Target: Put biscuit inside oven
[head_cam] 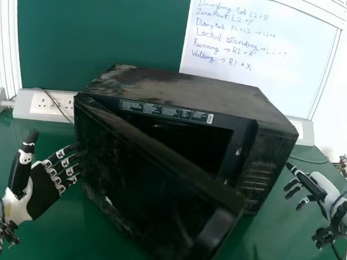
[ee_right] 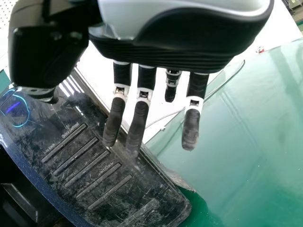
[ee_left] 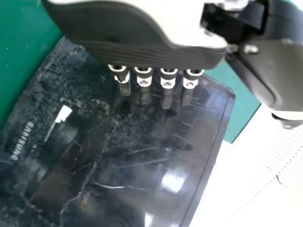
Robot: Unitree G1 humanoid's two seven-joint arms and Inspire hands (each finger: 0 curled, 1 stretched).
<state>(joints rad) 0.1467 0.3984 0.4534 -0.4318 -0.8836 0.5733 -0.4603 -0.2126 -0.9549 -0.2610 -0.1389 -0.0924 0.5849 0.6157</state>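
Oven door (head_cam: 149,185) stands ajar in head view, scratched in left wrist view.

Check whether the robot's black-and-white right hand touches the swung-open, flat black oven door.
Apart. In the head view, the black slotted side panel and some green tabletop separate the right hand from the door.

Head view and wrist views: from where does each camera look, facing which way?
Head view: on the head, facing forward and down; oven, open door, left hand and right hand show.
Left wrist view: at the left wrist, facing the door's front; left hand shows.
Right wrist view: at the right wrist, facing control panel and table; right hand shows.
Head and left wrist views share the door.
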